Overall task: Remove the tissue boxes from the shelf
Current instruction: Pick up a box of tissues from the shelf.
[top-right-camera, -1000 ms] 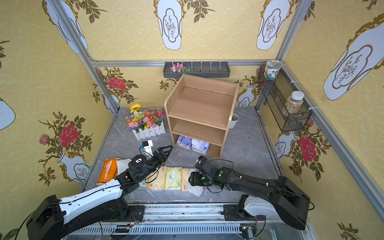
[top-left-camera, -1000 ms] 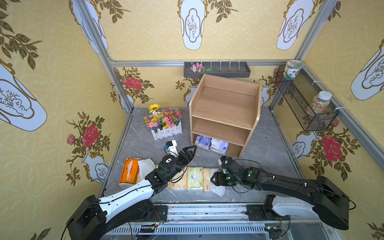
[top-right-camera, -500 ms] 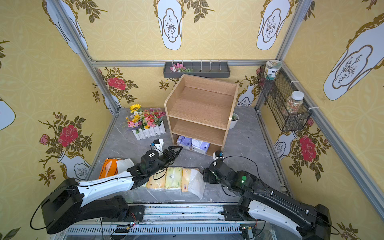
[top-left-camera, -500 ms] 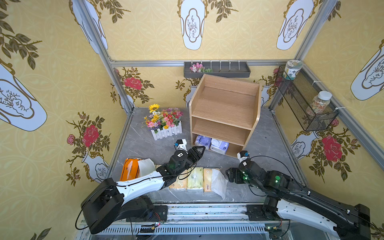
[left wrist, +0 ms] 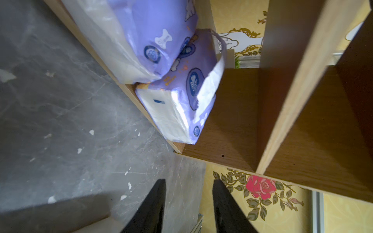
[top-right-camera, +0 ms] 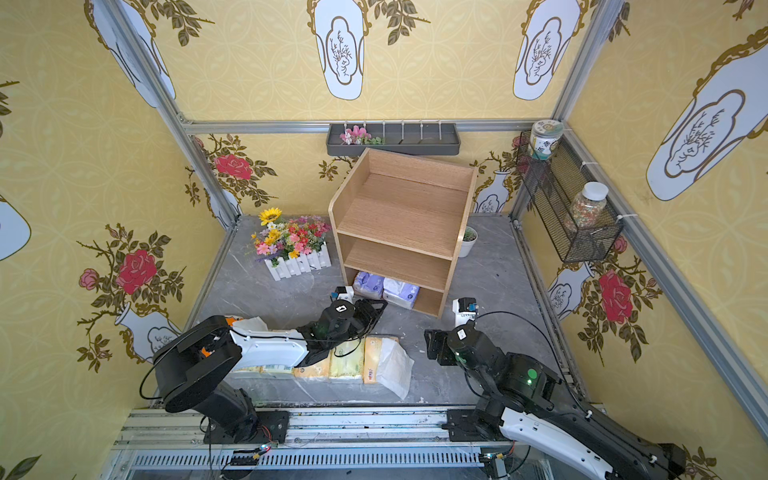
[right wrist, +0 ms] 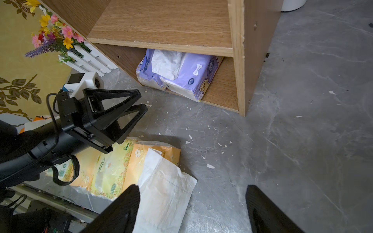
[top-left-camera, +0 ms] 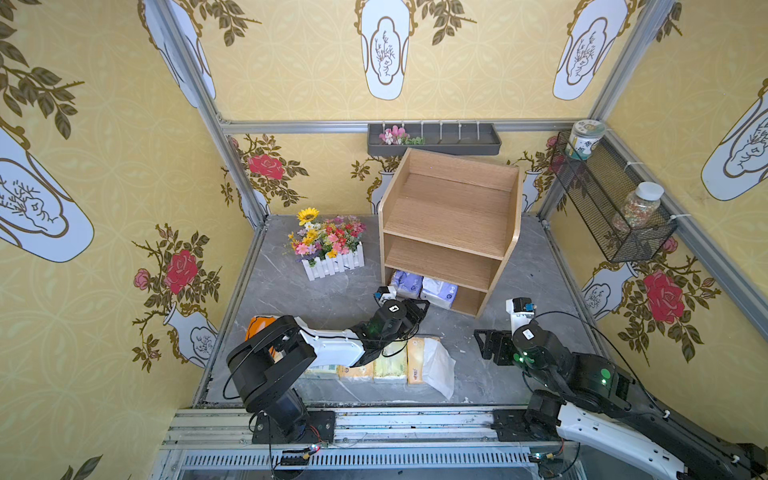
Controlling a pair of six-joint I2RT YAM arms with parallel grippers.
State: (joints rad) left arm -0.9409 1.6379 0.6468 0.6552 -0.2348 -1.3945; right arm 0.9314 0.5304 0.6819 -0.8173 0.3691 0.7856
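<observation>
Orange pack (top-left-camera: pixel 258 322) lies at 9 o'clock on the table (top-left-camera: pixel 332 291). Cream packs (top-left-camera: pixel 390 363) sit in a row at 6 o'clock. Left gripper (left wrist: pixel 188 181) is partly spread, empty, just short of two lavender packs (top-left-camera: pixel 439 291), which lie in the bottom tier of the shelf (top-left-camera: pixel 453 216) at 1 o'clock. Right gripper (right wrist: pixel 191 188) is spread wide, empty, at 4 o'clock.

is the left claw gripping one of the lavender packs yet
No, the left wrist view shows the left claw empty, jaws apart, short of the lavender packs on the bottom board of the shelf.
</observation>
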